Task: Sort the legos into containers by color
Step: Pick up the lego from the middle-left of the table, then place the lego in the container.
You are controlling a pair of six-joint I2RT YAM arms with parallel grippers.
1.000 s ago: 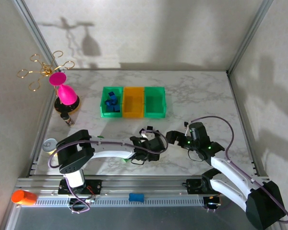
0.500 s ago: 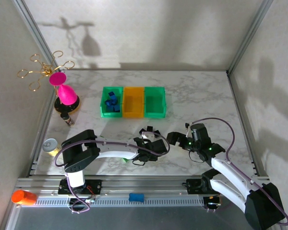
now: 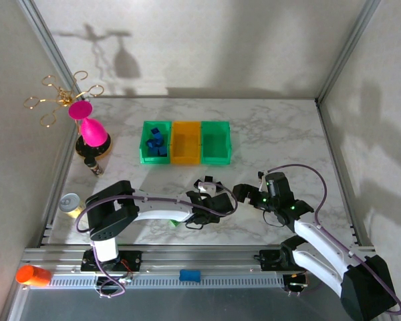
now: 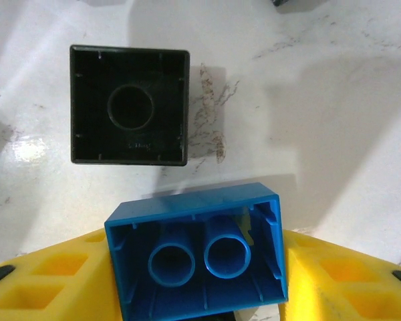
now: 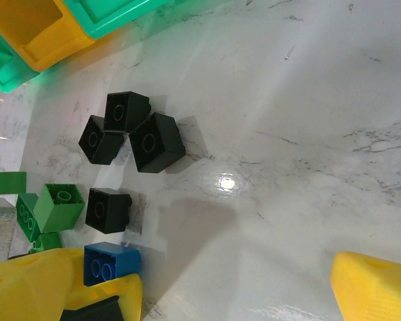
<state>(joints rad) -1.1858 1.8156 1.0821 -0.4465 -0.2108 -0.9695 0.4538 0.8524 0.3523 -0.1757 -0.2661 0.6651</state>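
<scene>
Left wrist: blue brick sits pinched between the left gripper fingers, near-centre table, beside a black brick. The arm has crept right and settled. Grab looks made; left green bin holds blues. Right gripper gapes, idle.

The left gripper has its jaws filled by a blue brick. A black brick sits just ahead to its left, with bare worktop ahead to its right. Straight ahead of the right gripper the worktop lies free; four black bricks, green bricks and the left gripper crowd its left.
</scene>
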